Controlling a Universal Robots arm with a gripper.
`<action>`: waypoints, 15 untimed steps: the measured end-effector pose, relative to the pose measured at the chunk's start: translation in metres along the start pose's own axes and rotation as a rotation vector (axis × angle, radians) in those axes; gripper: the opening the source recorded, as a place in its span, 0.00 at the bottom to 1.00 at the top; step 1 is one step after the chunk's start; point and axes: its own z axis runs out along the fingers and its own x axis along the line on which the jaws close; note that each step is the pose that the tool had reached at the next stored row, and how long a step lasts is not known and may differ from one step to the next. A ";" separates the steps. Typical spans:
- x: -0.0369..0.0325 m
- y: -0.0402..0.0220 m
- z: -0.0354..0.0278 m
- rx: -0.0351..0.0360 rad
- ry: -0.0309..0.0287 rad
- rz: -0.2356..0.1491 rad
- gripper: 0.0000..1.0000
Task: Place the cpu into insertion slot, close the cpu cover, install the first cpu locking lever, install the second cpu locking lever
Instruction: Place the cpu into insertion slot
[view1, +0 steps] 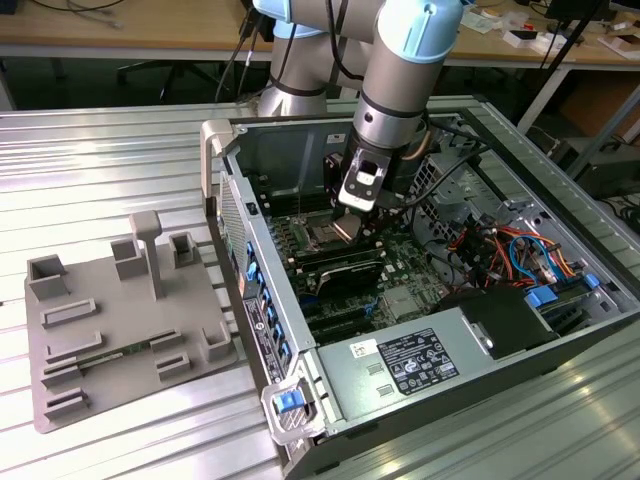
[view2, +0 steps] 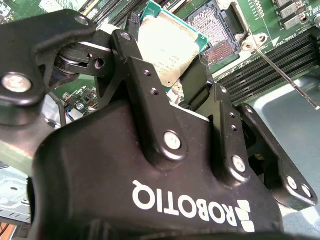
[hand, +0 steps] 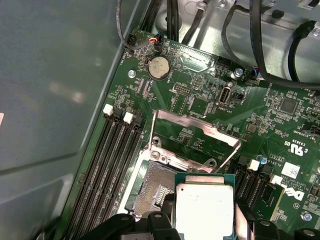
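Grey tray (view1: 120, 330) at the exterior view's left on the table (view1: 100, 170), open case (view1: 400, 370) to its right. Inside the case, the gripper (view1: 350, 226) hangs over the socket area. The fingers (view2: 132, 60) are clenched on the cpu (view2: 167, 47), one black finger on each opposite edge, chip tilted. In the first wrist view the cpu (hand: 205, 210) hovers above the bare slot (hand: 152, 187) on the board (hand: 280, 130), overlapping one slot edge. The cover (hand: 196, 125) stands swung open.

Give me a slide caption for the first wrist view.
The hand holds the cpu over the open insertion slot, with the cpu cover raised.
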 end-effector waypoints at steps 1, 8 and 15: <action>0.0000 0.0000 0.0001 0.0000 0.0000 0.001 0.55; 0.0000 0.0000 0.0008 0.0002 0.0000 0.006 0.55; 0.0000 0.0000 0.0016 0.0003 -0.0001 0.011 0.55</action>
